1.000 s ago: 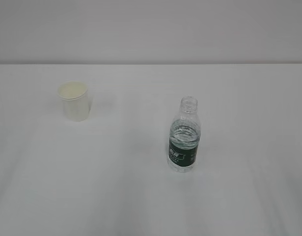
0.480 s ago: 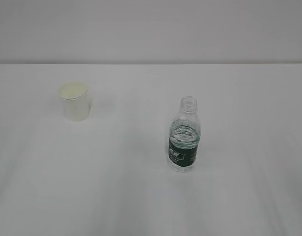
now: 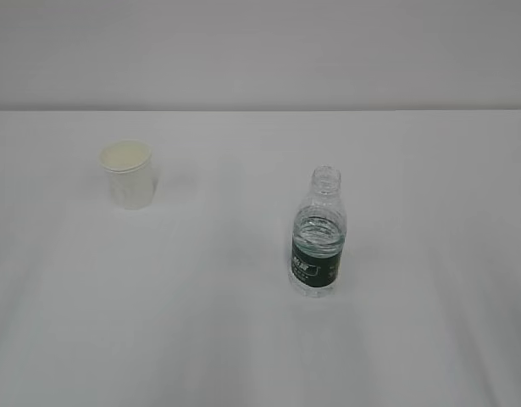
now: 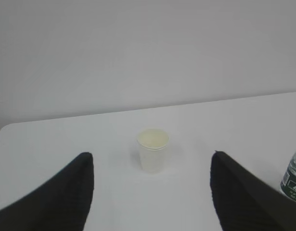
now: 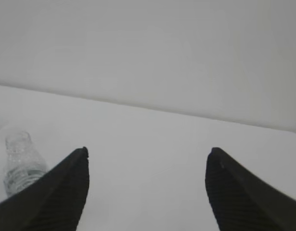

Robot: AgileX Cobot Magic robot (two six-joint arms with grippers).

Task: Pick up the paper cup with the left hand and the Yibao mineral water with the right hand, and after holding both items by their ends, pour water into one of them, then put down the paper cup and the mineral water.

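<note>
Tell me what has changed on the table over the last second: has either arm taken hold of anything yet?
Nothing visibly changed. The paper cup and the Yibao mineral water stand upright where they were, apart and untouched. Neither arm shows in the exterior view; in the wrist views the left hand and right hand have their fingers open and empty.

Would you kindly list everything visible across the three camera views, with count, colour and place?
paper cup: one, white with cream inside, upright on the table's far left, untouched.
Yibao mineral water: one, clear bottle with dark green label, no cap, upright right of centre, nearer the camera than the cup.
table: one, white, fills the lower part of each view.
wall: one, pale grey, behind the table.
left tool: one, black fingers, open, facing the cup from a distance.
right tool: one, black fingers, open, the bottle off to its left, outside the fingers.
</note>
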